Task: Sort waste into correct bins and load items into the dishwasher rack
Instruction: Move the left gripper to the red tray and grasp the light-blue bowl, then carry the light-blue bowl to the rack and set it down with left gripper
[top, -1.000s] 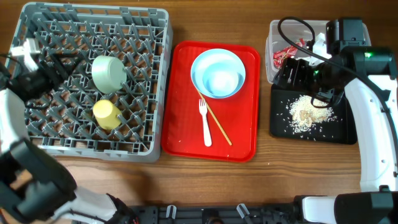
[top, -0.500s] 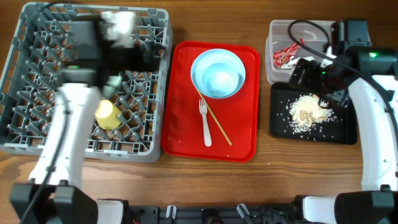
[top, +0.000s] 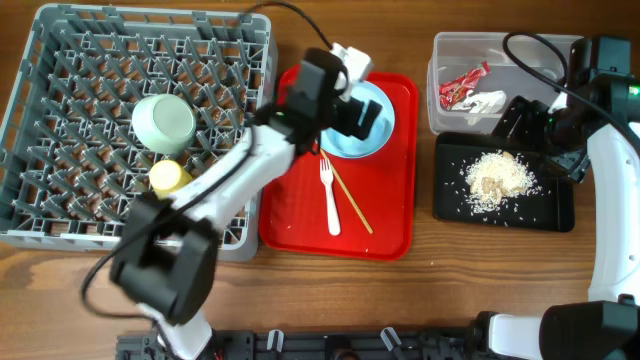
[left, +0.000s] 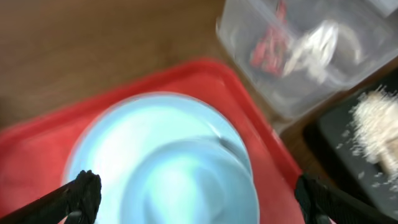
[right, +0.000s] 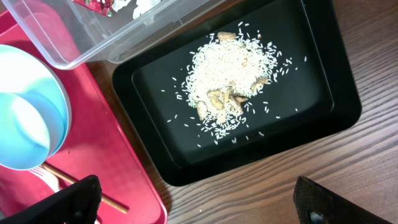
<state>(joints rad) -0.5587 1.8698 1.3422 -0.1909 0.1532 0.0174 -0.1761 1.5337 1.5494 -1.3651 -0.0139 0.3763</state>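
Note:
My left gripper (top: 362, 118) hangs open over the light blue bowl (top: 386, 120) on the red tray (top: 300, 232). In the left wrist view its fingers straddle the bowl (left: 168, 155), with the gripper (left: 200, 198) holding nothing. A white fork (top: 329, 195) and wooden chopsticks (top: 352, 202) lie on the tray in front of the bowl. The grey rack (top: 60, 232) holds a pale green bowl (top: 163, 122) and a yellow cup (top: 170, 178). Rice scraps (top: 495, 178) lie in the black tray (top: 555, 215). My right gripper (top: 524, 122) is open and empty above that tray's far edge.
The clear tub (top: 450, 50) at the back right holds a red-and-white wrapper (top: 462, 85) and a white napkin (top: 487, 101). The tub touches the black tray's far edge. Bare wooden table (top: 440, 290) runs along the front.
The left arm has swung from the rack's far left across to the red tray, above the blue bowl. The right gripper has drifted slightly right, off the tub's edge.

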